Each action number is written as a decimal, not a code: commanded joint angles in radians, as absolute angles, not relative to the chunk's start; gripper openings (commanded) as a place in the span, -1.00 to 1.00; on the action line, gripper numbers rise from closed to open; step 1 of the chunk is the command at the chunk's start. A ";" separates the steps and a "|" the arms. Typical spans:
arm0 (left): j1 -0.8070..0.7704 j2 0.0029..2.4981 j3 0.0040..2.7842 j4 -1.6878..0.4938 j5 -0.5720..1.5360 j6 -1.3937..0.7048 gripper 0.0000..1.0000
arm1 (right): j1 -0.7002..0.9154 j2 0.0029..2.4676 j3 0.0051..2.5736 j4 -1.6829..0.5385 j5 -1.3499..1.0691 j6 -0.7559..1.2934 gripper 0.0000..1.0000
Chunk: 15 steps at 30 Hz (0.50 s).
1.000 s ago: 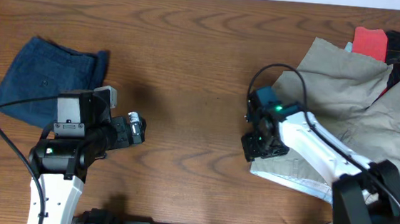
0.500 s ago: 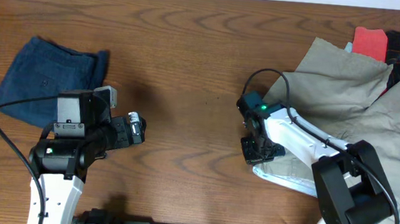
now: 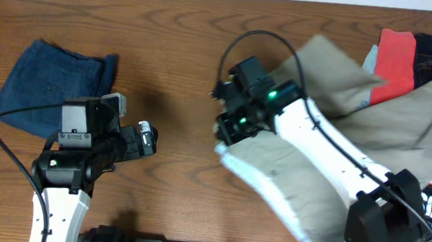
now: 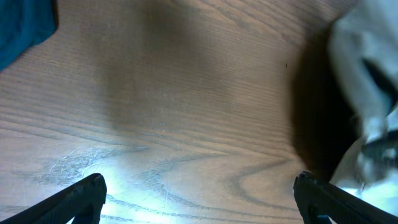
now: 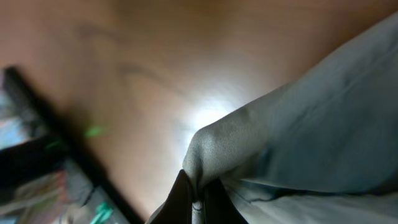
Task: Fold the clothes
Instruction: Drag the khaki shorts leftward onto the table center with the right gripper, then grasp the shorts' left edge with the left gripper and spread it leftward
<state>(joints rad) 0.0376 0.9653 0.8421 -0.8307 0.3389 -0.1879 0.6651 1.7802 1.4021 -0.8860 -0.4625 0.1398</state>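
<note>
Khaki-grey, pale and large, the cotton shorts (image 3: 401, 128) spread rumpled to the right of our right claw (image 3: 229, 130). That claw is clamped on a bunched fold at their edge (image 5: 298, 124), with a paler lining showing just beneath it. Our left claw (image 4: 199, 194) is spread wide over the brown wooden desk (image 3: 183, 49) and grips nothing. Folded navy shorts (image 3: 49, 85) lie just beside it, up and to its left.
</note>
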 commanded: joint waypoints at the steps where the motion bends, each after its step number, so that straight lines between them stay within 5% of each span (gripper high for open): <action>1: 0.035 0.967 0.857 -0.833 0.352 -0.201 0.96 | 0.725 1.769 1.412 -0.856 -0.565 0.107 -0.97; 2: 0.035 0.967 0.857 -0.833 0.352 -0.201 0.96 | 0.735 1.769 1.412 -0.850 -0.533 0.107 -0.72; 5: 0.035 0.967 0.857 -0.833 0.352 -0.201 0.96 | 0.746 1.769 1.413 -0.857 -0.339 0.159 0.51; 7: 0.035 0.967 0.856 -0.833 0.353 -0.201 0.96 | 0.730 1.768 1.413 -0.886 -0.200 0.217 0.93; 15: 0.027 0.997 0.850 -0.834 0.451 -0.202 0.96 | 0.555 1.725 1.414 -1.026 -0.026 0.303 0.99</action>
<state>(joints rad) 0.0364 0.9752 0.8421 -0.8314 0.3824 -0.1883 0.6250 1.7767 1.4017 -1.0077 -0.1226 0.2573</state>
